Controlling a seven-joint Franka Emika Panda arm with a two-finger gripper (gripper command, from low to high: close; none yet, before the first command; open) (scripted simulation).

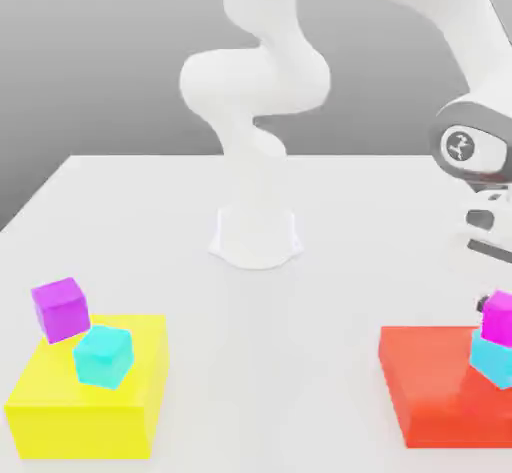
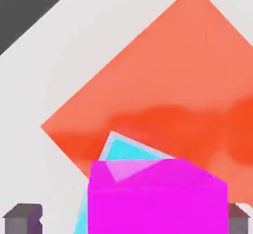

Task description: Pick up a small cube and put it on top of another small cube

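Two cubes stacked: magenta cube (image 1: 498,313) resting on cyan cube (image 1: 492,359), both on the red block (image 1: 430,401) by its edge at the exterior view's right. Gripper (image 2: 131,220) straddling the magenta cube, jaws spread (released, with clear space beside one finger (image 2: 22,218)). At the table's (image 1: 300,341) opposite near corner, a yellow block (image 1: 60,421) carrying a second magenta cube (image 1: 60,308) and a second cyan cube (image 1: 103,354), touching, both tilted.

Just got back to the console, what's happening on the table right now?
The arm's tool is open around a magenta cube that sits on a cyan cube on the red block. On the exterior view's left, another magenta cube and cyan cube sit tilted on the yellow block.
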